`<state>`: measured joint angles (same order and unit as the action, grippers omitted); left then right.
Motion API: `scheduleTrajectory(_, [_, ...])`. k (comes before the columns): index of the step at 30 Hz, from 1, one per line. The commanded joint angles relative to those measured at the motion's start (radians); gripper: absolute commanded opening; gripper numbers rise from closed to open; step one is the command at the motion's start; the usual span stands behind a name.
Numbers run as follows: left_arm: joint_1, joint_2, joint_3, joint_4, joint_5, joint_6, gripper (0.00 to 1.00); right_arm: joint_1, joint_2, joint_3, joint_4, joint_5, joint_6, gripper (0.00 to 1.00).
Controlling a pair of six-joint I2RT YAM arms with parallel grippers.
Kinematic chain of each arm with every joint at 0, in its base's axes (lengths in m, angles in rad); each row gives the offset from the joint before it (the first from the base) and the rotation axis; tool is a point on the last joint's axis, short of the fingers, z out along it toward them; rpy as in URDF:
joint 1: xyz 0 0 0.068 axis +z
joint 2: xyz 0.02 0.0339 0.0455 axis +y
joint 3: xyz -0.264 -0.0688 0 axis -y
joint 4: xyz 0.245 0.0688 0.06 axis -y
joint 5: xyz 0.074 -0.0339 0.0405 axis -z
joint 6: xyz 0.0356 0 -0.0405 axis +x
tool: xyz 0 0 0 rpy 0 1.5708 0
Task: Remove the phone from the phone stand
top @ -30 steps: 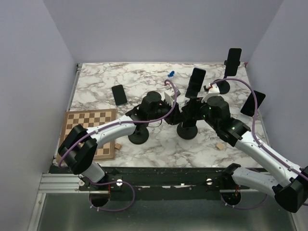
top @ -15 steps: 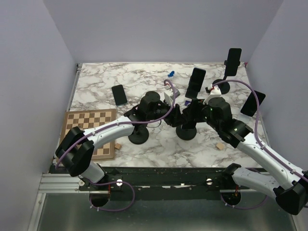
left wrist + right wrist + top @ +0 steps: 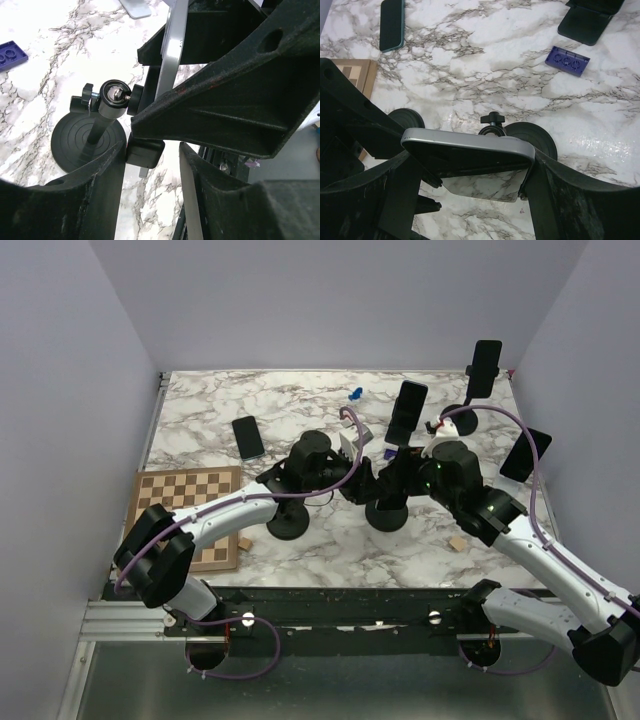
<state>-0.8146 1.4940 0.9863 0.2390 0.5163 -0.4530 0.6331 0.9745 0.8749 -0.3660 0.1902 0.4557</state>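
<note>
Rt wrist cam only: right pincer (image 3: 476, 176) is clamped on the phone (image 3: 470, 152) by both ends, silver edge up, just near of the stand (image 3: 491, 121) knob.

Left wrist cam only: left pincer (image 3: 151, 156) is approx half open, fingers either side of the stand's black clamp (image 3: 145, 152), gripping nothing. Can't tell if phone's clear of clamp.

Top cam, marble table (image 3: 220, 400):
- 3 upright phones (image 3: 407, 410) far right
- 1 flat phone (image 3: 248, 437) far left
- 2 wood blocks (image 3: 244, 542) near edge
</note>
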Motion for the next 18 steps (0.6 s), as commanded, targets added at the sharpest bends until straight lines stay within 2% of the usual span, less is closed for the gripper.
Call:
scheduleTrajectory(1, [-0.014,0.010,0.057,0.019,0.077,0.003,0.54,-0.007,0.018,0.024,-0.048,-0.006,0.020,0.01])
scheduleTrajectory(5, [-0.014,0.023,0.069,0.020,0.080,0.007,0.53,-0.008,0.019,0.032,-0.054,-0.010,0.019,0.01])
scheduleTrajectory(8, [-0.014,0.033,0.078,0.020,0.087,0.007,0.43,-0.007,0.022,0.034,-0.058,-0.008,0.020,0.01])
scheduleTrajectory(10, [-0.014,0.040,0.078,0.017,0.088,0.008,0.41,-0.007,0.023,0.033,-0.055,-0.006,0.023,0.01])
scheduleTrajectory(13, [-0.014,0.043,0.067,0.016,0.084,0.011,0.50,-0.007,0.028,0.035,-0.052,-0.010,0.027,0.01])
scheduleTrajectory(18, [-0.015,0.046,0.055,0.027,0.077,0.014,0.54,-0.007,0.033,0.037,-0.048,-0.015,0.024,0.01])
